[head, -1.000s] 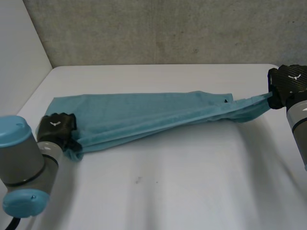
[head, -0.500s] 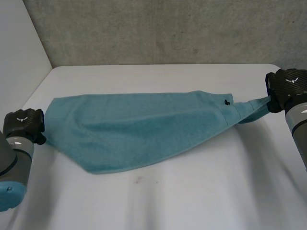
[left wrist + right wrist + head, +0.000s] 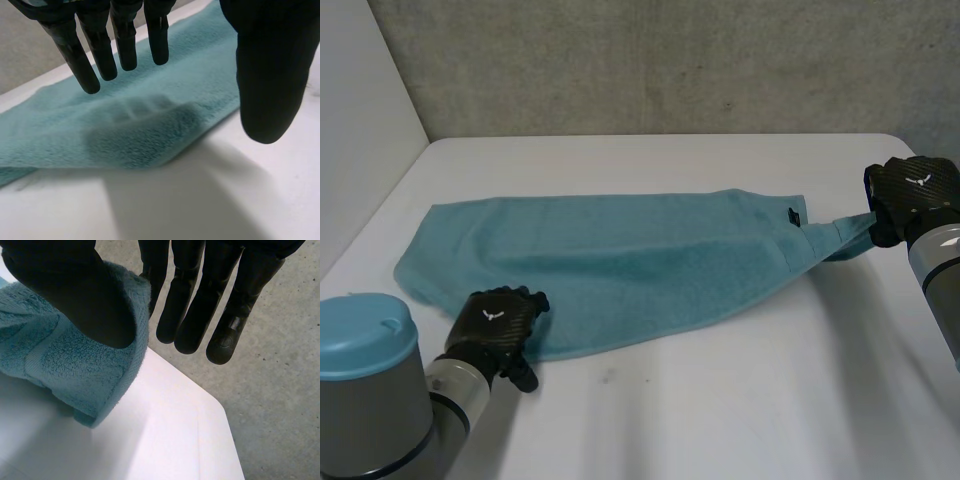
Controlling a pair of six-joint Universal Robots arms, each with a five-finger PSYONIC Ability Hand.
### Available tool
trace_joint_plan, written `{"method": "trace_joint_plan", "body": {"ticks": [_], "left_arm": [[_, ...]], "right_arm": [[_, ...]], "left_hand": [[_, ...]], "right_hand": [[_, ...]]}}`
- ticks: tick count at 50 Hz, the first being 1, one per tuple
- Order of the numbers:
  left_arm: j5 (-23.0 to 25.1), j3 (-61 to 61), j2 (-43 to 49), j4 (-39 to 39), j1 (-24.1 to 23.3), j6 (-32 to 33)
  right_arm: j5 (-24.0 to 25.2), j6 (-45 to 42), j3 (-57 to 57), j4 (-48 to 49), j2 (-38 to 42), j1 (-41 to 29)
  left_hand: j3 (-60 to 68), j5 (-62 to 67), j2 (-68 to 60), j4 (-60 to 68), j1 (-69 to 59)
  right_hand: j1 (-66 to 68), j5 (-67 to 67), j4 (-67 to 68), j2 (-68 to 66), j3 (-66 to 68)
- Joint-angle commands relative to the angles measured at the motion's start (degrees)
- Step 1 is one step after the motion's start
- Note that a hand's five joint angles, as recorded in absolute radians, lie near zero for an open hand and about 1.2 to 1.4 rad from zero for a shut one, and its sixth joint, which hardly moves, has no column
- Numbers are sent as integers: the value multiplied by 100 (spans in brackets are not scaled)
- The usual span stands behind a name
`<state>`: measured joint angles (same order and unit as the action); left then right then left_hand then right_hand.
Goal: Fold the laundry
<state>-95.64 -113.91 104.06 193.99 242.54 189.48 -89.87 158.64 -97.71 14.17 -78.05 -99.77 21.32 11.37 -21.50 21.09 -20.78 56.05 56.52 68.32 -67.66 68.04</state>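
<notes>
One end freed: my left robot hand (image 3: pixel 498 322), fingers now straight, has shifted down and right over the towel (image 3: pixel 620 265) spread on the desk (image 3: pixel 720 400), my right robot hand (image 3: pixel 910 195) still pinching its right corner, ready to fold.

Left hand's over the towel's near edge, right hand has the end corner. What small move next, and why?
Probably lower the left hand and close it on the near edge of the towel: its fingers hang straight above that edge, holding nothing, while the right hand pinches the opposite corner.
</notes>
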Motion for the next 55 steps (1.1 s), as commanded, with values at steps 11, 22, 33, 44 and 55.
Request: {"method": "trace_joint_plan", "body": {"ticks": [11,22,33,44,55], "left_arm": [[-17,168,553,702,162,37],[-25,282,765,728,206,46],[-25,475,958,737,320,46],[-34,528,1064,886,409,54],[-122,291,-331,843,628,160]], "right_arm": [[4,-9,-38,42,17,1],[4,-9,-29,42,88,1],[-5,-17,-29,51,123,1],[-13,-26,-20,51,132,1],[4,-700,138,-404,-175,-8]], "left_hand": [[1850,1845,-1832,1873,-1904],[1850,1845,-1832,1873,-1904],[2336,2332,-2319,2360,-2391],[5758,5753,-5740,5781,-5812],[5868,5863,-5850,5891,-5922]], "right_hand": [[2395,1348,1168,-1234,1196],[2395,1348,1168,-1234,1196],[2395,1348,1168,-1234,1196],[2395,1348,1168,-1234,1196],[2395,1348,1168,-1234,1196]]}}
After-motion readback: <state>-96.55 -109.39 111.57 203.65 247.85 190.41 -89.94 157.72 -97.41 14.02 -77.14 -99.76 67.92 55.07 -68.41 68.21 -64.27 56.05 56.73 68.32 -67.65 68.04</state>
